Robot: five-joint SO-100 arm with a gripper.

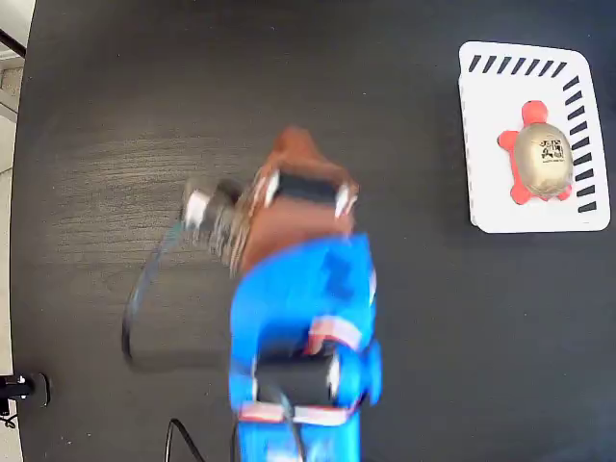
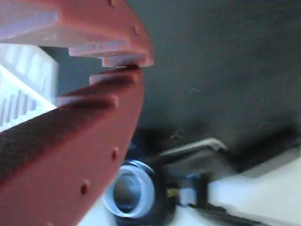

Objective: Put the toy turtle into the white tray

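In the fixed view the toy turtle, gold shell with black markings and red-orange head and feet, lies inside the white tray at the table's upper right. The blue arm is folded over the middle of the dark table, blurred by motion. Its red-brown gripper points toward the top of the picture, far left of the tray. In the wrist view the gripper shows its toothed jaws meeting at the tips, shut with nothing between them.
A black cable loops on the table left of the arm. The table's left edge runs down the picture, with a small black fitting beside it. The wrist view shows a white slatted surface and a round white-rimmed part.
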